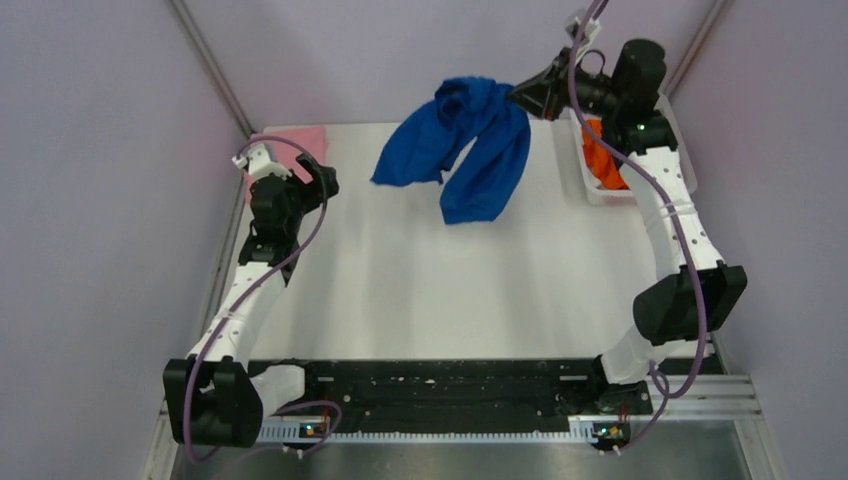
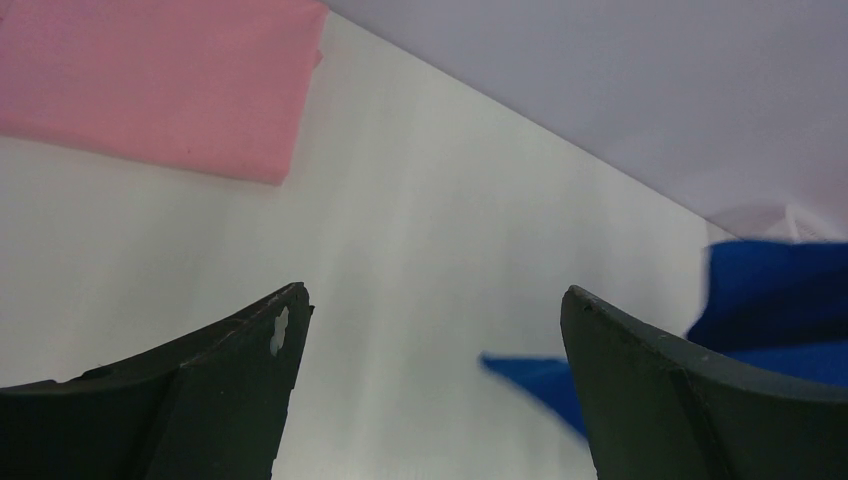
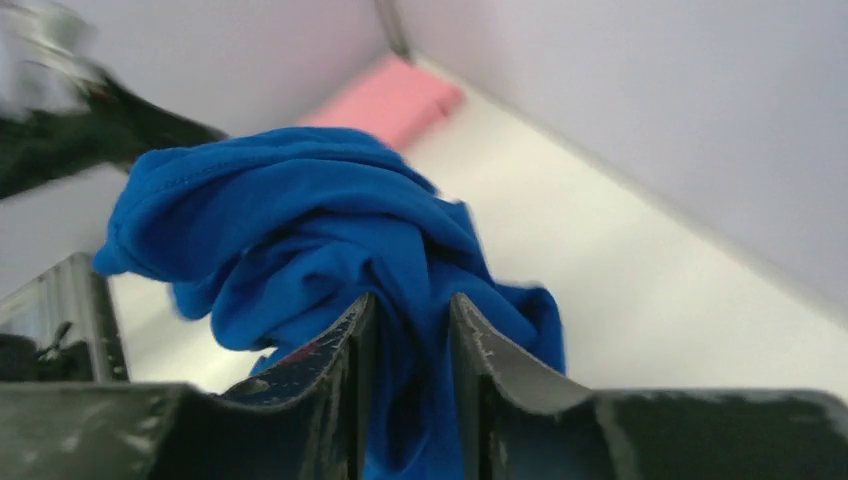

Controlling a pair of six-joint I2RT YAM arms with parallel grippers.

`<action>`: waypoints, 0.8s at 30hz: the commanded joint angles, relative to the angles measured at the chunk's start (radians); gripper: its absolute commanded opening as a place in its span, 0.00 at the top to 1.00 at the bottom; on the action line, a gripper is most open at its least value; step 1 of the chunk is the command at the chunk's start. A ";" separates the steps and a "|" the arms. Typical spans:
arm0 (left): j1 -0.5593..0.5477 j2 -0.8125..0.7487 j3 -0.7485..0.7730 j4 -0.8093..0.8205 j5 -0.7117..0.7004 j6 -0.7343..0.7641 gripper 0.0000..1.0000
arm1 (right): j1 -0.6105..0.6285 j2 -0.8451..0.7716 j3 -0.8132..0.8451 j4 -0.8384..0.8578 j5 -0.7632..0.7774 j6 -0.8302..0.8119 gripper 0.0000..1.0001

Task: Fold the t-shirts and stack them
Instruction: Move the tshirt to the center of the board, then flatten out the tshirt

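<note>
Orange t-shirt (image 1: 601,160) in basket (image 1: 600,196); hand (image 3: 410,305) grips blue t-shirt (image 1: 470,140).

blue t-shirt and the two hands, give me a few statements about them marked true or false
1. The right hand is shut on the blue t-shirt. True.
2. The left hand grips the pink t-shirt. False: the left hand is open and empty, and the pink t-shirt lies flat at the far left corner of the table, apart from it.
3. The blue t-shirt lies folded flat on the table. False: it is bunched up and hangs from the right hand.
4. An orange t-shirt sits in the white basket at the far right. True.
</note>
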 commanded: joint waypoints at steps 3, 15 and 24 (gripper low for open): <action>0.000 0.025 0.015 -0.057 0.004 -0.034 0.01 | -0.012 -0.037 -0.414 -0.051 0.743 -0.126 0.50; -0.039 0.270 0.093 -0.308 0.256 -0.097 0.01 | -0.013 0.019 -0.423 -0.020 0.856 -0.068 0.01; -0.261 0.343 0.112 -0.615 0.165 0.002 0.05 | -0.013 0.018 -0.447 -0.011 0.744 -0.002 0.01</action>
